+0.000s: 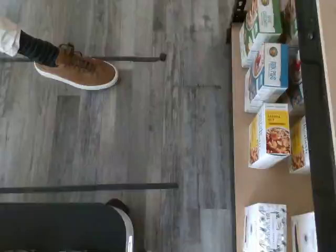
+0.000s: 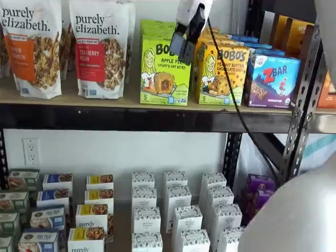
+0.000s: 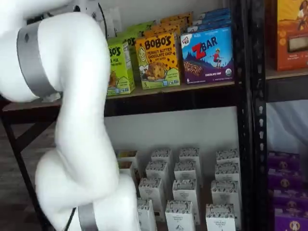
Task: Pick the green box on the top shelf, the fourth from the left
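Gripper (image 2: 184, 47) jaws are spread wide, nothing held, hung at two o'clock of the green box (image 2: 164, 71) on the top shelf (image 2: 121, 116). Approach is judged under way; alignment to the carton's sides is needed next.

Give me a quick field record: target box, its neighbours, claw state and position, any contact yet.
target: green box, Bobo's Apple Pie, upright on the top shelf
left neighbour: Purely Elizabeth cranberry pecan bag
right neighbour: yellow-orange Bobo's peanut butter chocolate chip carton, then the ZBar box
claw: claw hangs in front of the green box's upper right corner; holds nothing
claw jaws: gap not clear in the frames
contact: cannot tell from this angle
arm: white arm hides part of the green box in a shelf view
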